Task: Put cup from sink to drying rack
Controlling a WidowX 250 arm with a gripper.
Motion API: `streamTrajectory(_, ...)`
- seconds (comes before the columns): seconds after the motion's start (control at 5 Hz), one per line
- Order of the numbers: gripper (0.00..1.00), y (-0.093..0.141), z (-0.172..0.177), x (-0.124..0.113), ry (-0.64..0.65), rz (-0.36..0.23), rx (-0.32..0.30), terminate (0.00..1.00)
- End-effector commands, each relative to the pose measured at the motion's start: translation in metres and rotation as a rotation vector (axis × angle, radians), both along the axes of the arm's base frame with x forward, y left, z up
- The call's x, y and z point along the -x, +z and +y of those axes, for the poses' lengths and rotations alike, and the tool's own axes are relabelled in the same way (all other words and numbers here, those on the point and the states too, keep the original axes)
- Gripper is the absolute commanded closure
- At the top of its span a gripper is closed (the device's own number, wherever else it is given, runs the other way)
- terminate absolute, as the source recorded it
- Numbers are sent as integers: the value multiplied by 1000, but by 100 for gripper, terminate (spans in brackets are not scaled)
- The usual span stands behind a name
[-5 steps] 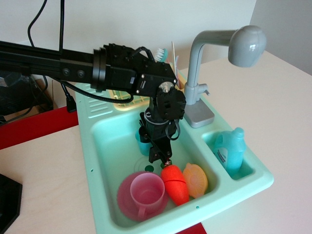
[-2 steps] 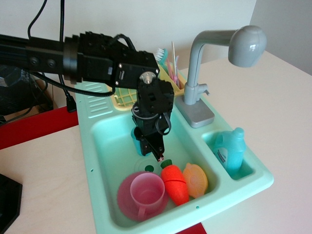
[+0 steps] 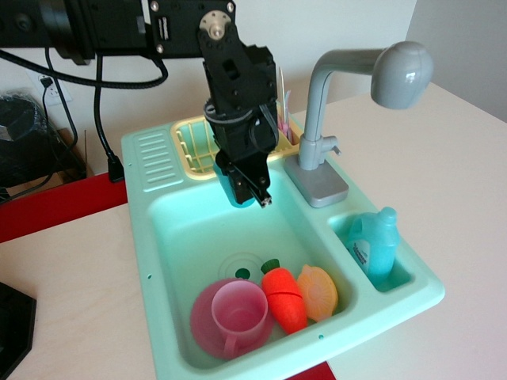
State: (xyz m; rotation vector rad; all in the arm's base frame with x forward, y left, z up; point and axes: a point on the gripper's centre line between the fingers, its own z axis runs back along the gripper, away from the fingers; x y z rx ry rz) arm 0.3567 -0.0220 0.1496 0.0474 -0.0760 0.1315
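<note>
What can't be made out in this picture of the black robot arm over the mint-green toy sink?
In the single camera view:
- Small teal-blue plastic cup: only partly visible; the black gripper hides the rest.
- Gripper's jaws: open or shut is unclear, as the dark parts merge.
- Pale-yellow plastic drying rack: right part hidden behind the arm.
- Blue soap bottle: label print too small to read.

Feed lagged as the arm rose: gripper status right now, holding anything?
Gripper: raised above the sink basin near the drying rack; it is holding the cup, which is partly visible.
</note>
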Motion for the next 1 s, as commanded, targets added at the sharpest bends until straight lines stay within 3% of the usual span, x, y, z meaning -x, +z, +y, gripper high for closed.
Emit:
streamTrajectory(0.0, 100, 36, 43, -16, 61, -103, -34, 0)
streamTrajectory(0.4, 100, 26, 100, -29, 162, -70, -55, 0)
streamTrajectory(0.8, 100, -3, 111, -31, 188, -18, -48, 0)
